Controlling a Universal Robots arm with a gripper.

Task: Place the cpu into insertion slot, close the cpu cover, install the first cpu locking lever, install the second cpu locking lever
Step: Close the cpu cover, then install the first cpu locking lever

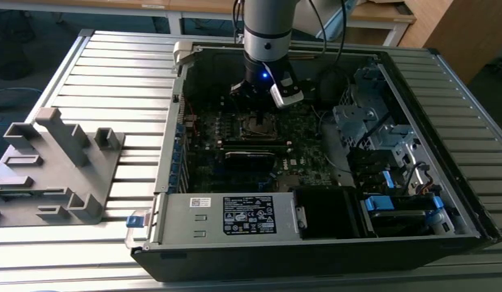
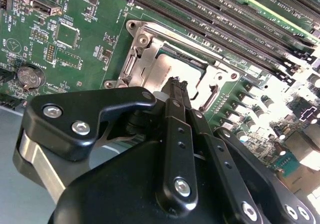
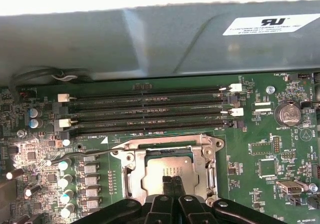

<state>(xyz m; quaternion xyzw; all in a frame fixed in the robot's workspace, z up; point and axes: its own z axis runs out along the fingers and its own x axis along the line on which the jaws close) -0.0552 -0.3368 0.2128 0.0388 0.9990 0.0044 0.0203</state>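
The cpu [image 3: 159, 170] lies flat in its socket on the green motherboard, its dull metal top showing through the window of the cpu cover [image 3: 206, 160]. The silver cover frame lies down around the chip. A thin wire lever [image 3: 85, 155] runs out from one side of the socket; whether it is latched I cannot tell. My gripper [image 3: 173, 183] is shut, its two black fingertips pressed together just over the chip's edge, with nothing between them. In the second wrist view the gripper [image 2: 176, 85] hangs over the cpu [image 2: 162, 70] and cover [image 2: 144, 40]. In the exterior view the gripper [image 1: 257, 100] hovers above the socket [image 1: 257, 126].
Memory slots [image 3: 150, 109] run beside the socket, under the grey case wall [image 3: 150, 39]. A labelled power supply [image 1: 226, 216] fills the case's near end, and drive bays [image 1: 381, 140] line the exterior view's right. A grey fixture [image 1: 52, 164] stands outside the case on the slatted table.
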